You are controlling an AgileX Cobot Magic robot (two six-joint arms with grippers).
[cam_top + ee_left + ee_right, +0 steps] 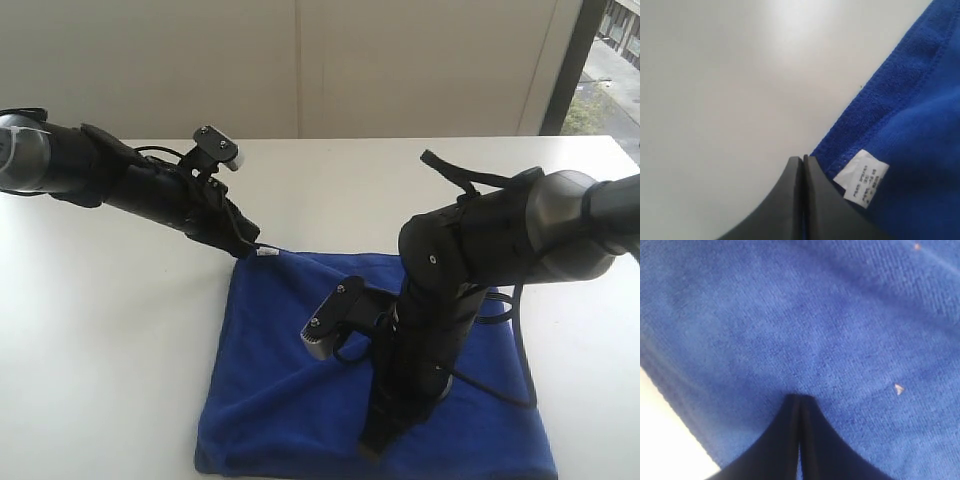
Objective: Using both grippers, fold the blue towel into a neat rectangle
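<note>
1. Corner position is the relation that matters. The blue towel [290, 370] is spread on the white table [110, 330], and its far-left corner, marked by the white tag [266, 252], is held slightly raised in the tip of the left gripper [250, 243].
2. From that tip the cloth spreads toward the near side and the right of the exterior view, so a fold from this corner would likely travel toward the near edge.
3. The left gripper's jaws are pressed together. In its wrist view the tag lies against the side of one finger, and the corner's hem is caught between the jaws.
4. The right gripper [372, 448] points steeply down onto the towel, close to the near edge and about midway along it. Its jaws are likewise clenched, the tip touching the pile with no cloth seen pinched.
5. The towel looks nearly square from here, its side edges running far to near, so no long axis stands out.
6. Judged from this layout, the left arm is nearer the tagged far corner. The right arm is nearer the near edge but well apart from either near corner.
</note>
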